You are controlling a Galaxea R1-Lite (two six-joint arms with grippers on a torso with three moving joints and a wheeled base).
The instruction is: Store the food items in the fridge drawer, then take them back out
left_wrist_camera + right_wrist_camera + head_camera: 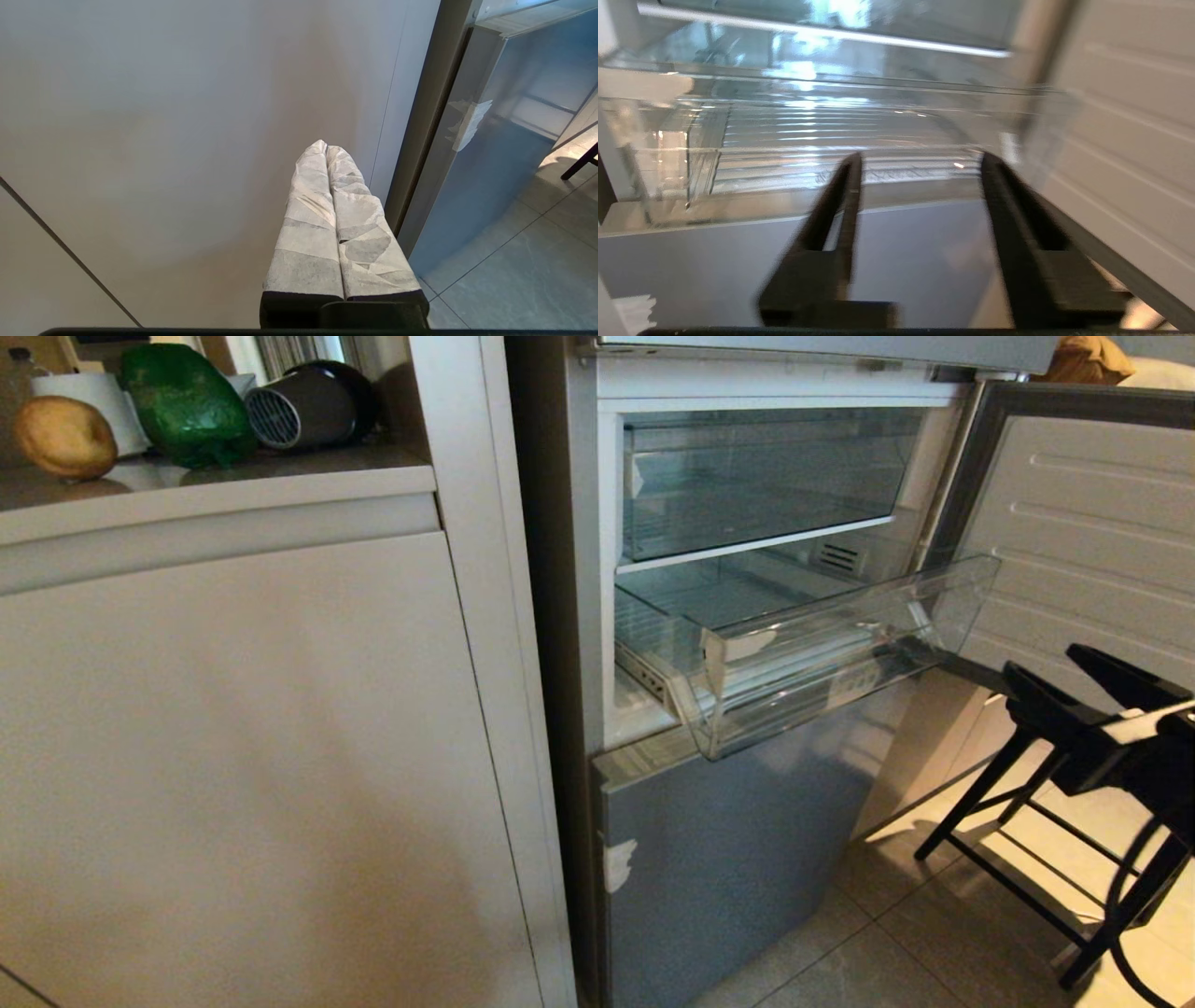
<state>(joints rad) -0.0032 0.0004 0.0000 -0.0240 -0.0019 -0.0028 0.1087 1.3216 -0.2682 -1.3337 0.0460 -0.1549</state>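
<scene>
Both food items rest on the countertop at the far left: a tan potato [63, 436] and a dark green bell pepper [187, 403]. The clear fridge drawer [812, 672] is pulled out of the silver-grey fridge and has nothing in it. My right gripper [1044, 661] hangs to the right of the drawer's front corner and a little below its lip. It is open with nothing between its black fingers. The right wrist view shows the gripper [920, 158] pointing at the drawer's ridged front [808, 154]. My left gripper [325, 145], its fingers wrapped in white, is shut and empty, low beside the cabinet.
The fridge door [1092, 523] stands open on the right. A black-framed stool [1027, 821] stands on the tiled floor below my right arm. A second clear bin [756, 476] sits above the drawer. A dark round appliance [308, 403] is beside the pepper. Beige cabinet fronts [233, 756] fill the left.
</scene>
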